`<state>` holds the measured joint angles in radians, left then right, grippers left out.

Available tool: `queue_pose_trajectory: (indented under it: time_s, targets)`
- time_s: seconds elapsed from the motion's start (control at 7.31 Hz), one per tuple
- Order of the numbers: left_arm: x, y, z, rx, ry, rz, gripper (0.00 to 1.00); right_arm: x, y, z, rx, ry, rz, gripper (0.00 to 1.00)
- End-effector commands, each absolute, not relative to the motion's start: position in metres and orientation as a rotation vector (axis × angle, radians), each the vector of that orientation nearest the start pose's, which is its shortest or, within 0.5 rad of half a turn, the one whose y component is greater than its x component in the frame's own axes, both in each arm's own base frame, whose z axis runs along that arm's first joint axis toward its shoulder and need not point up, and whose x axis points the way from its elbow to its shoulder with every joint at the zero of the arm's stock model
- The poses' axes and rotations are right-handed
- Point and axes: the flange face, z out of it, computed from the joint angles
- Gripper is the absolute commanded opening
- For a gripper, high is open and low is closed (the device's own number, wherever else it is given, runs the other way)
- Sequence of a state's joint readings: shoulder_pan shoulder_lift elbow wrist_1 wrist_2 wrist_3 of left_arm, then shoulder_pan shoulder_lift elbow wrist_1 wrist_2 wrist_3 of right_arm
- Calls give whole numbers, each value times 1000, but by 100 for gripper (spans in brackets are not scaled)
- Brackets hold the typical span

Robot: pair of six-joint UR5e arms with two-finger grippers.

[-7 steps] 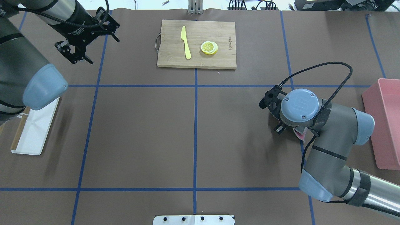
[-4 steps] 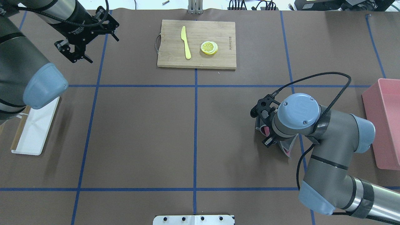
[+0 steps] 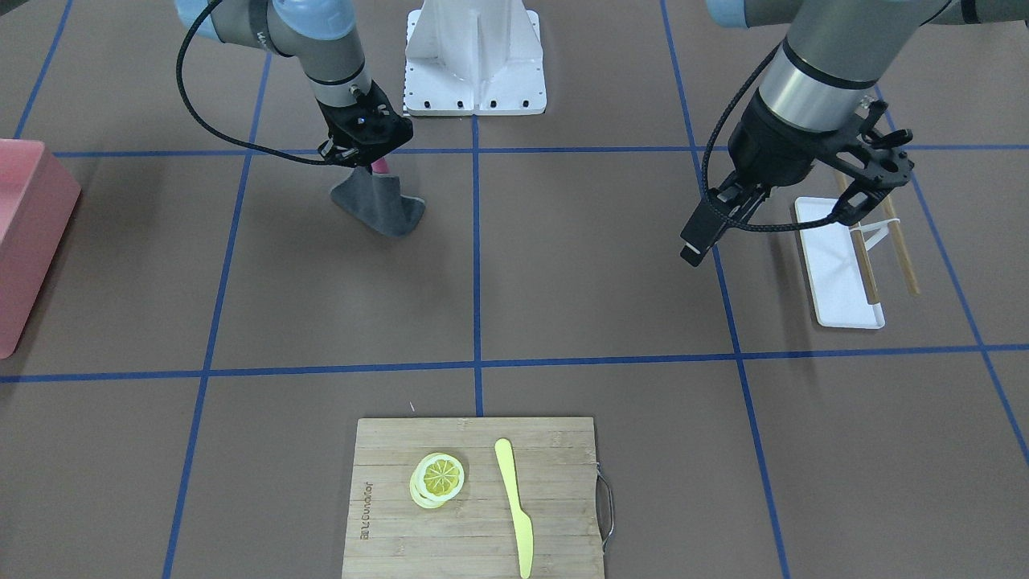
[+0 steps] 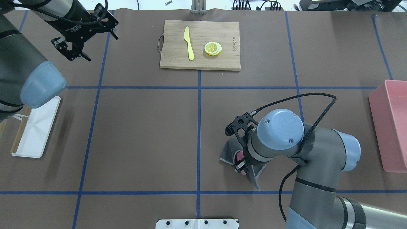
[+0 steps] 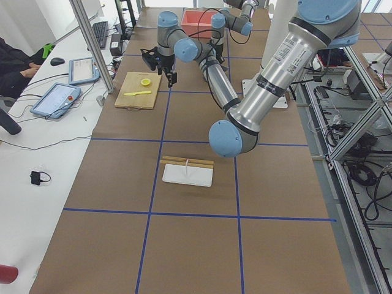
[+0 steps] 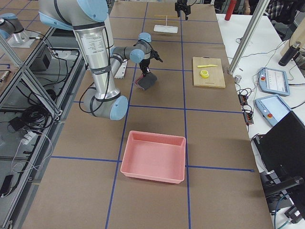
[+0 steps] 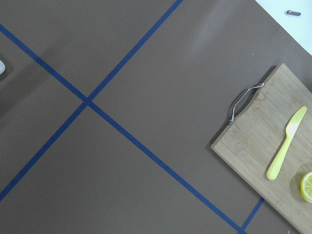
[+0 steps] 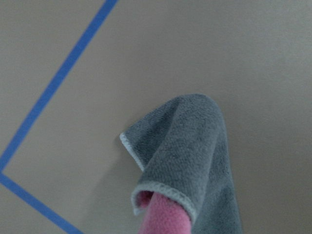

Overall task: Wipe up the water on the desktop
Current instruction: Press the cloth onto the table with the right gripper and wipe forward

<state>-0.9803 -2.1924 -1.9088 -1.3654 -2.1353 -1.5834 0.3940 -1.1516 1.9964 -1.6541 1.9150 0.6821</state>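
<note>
The right claw (image 3: 371,161) clamps a grey-and-pink cloth (image 3: 384,207) whose lower edge rests on the brown surface (image 3: 321,281). Wiping seems underway, though no water shows. The left claw (image 4: 78,58) hangs open and empty.

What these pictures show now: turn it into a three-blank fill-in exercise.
The right gripper is shut on a grey and pink ____.
On the cutting board, a yellow knife lies beside a ____ slice.
The pink bin stands on the robot's ____ side.
Missing: cloth; lemon; right.
</note>
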Motion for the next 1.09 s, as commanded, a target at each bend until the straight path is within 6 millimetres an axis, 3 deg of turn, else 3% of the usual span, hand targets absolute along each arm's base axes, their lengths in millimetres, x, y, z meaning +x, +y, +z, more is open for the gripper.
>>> queue_pose_trajectory:
  time_s: [0.0, 0.14, 0.41, 0.68, 0.96]
  targets:
    - [272, -547, 183, -142, 911, -710, 99, -478, -328, 240, 136, -881, -575, 0]
    - [274, -547, 184, -142, 909, -709, 99, -483, -335, 253, 123, -852, -561, 0]
    - [274, -546, 182, -143, 912, -705, 99, -481, -365, 297, 79, -776, -505, 0]
    - [274, -545, 181, -142, 916, -704, 99, -469, -407, 337, 52, -708, -437, 0]
    - [273, -544, 179, -140, 920, -702, 99, -436, -457, 364, 66, -665, -418, 0]
